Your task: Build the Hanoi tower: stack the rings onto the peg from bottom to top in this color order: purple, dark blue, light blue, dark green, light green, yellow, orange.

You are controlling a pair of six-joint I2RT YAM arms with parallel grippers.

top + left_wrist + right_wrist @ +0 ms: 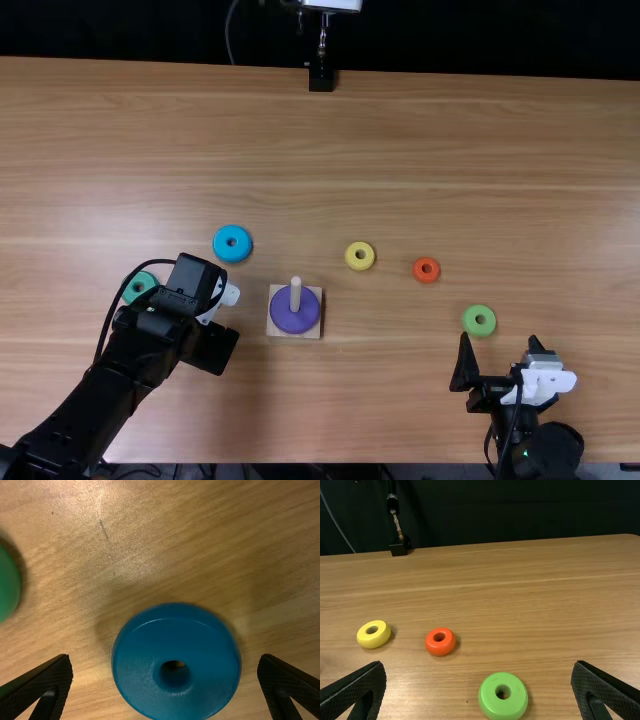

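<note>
left gripper (pixel 165 659) left of peg (pixel 295 293), fingers apart, blue ring (pixel 140 675) between; ring probably light, stiff, slick: pinch opposite outer walls, below rounded rim.

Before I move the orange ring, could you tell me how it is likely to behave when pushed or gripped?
The orange ring should probably slide rather than roll, since it lies flat. Its shiny, rounded sides may feel slippery when gripped.
</note>
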